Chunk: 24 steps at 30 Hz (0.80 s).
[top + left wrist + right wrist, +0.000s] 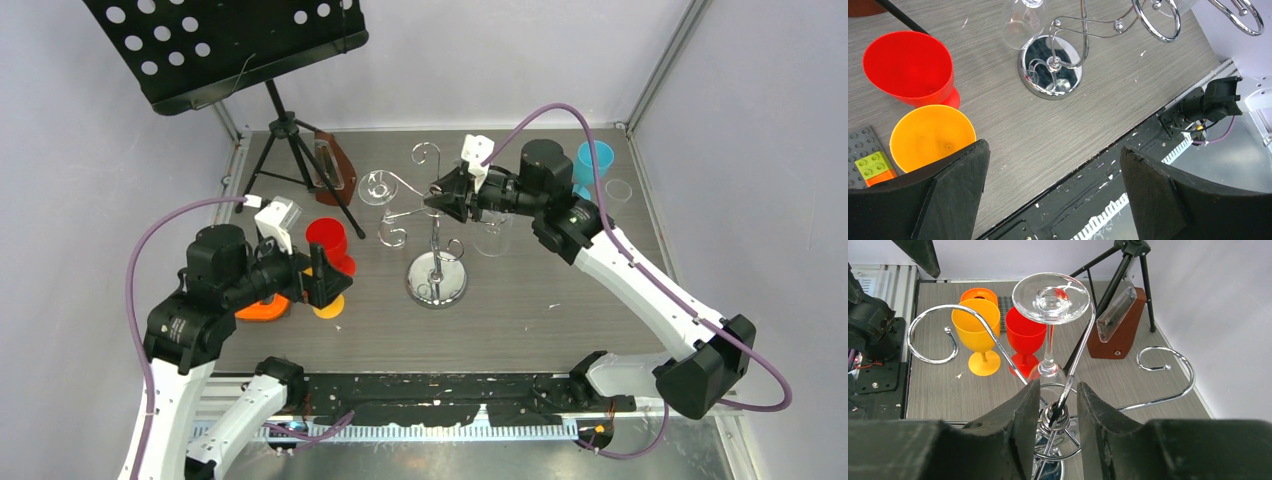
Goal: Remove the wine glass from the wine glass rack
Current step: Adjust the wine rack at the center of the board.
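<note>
Rack (437,280) stands in the middle of the top view, one piece only. One clear glass (378,187) hangs on its left curled arm, foot up and bowl down. This is how such a rack carries a glass, with the foot caught between two wires. The right gripper (437,198) reaches to the rack's top from the right side, I judge in order to come to the stem. The left gripper (335,283) is raised at the left beside one red cup (327,240), out of the way.

Left wrist view: the left gripper (1054,150) has its two fingers wide apart with nothing between them. Under it are one red cup (908,65) and one yellow cup (930,135). The rack's mirror base (1050,75) is further off.

Right wrist view: the right gripper (1058,385) has its fingers a little apart, one on each side of the rack's hub, and they clamp nothing that I can see. The glass (1050,297) hangs just beyond the fingertips, untouched, with its stem about in line with the gap. Three curled arms can be counted here, and one of them holds the glass. To free it, the foot probably must slide outward along the wires, not go straight up.
</note>
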Each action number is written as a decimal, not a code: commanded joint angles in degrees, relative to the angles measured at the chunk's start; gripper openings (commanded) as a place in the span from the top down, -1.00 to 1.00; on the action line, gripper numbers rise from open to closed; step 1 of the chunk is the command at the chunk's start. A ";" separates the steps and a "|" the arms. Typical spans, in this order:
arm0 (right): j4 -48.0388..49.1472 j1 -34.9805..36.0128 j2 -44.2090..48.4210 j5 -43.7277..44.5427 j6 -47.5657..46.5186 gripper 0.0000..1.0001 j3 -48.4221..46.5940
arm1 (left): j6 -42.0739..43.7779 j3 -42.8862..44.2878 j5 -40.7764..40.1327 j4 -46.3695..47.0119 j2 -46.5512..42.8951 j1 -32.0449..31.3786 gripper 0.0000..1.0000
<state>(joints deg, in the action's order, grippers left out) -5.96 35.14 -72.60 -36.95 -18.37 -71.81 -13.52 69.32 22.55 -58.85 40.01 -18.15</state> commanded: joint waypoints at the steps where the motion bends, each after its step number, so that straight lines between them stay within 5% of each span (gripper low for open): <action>1: 2.50 -0.02 3.27 1.30 -1.26 0.16 -1.40 | -1.08 2.25 0.03 2.86 1.01 -0.22 -0.99; 14: 1.50 -0.05 9.57 10.70 2.65 -0.43 -3.46 | -4.42 6.45 -0.53 5.21 3.74 -0.22 -0.99; 24: -4.67 -0.03 15.38 20.21 10.49 -0.66 -7.04 | -12.13 11.32 1.17 10.79 8.39 -0.13 -0.99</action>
<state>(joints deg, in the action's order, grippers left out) -8.86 35.14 -60.29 -22.57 -12.99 -75.64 -21.39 77.45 22.24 -54.00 46.70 -18.15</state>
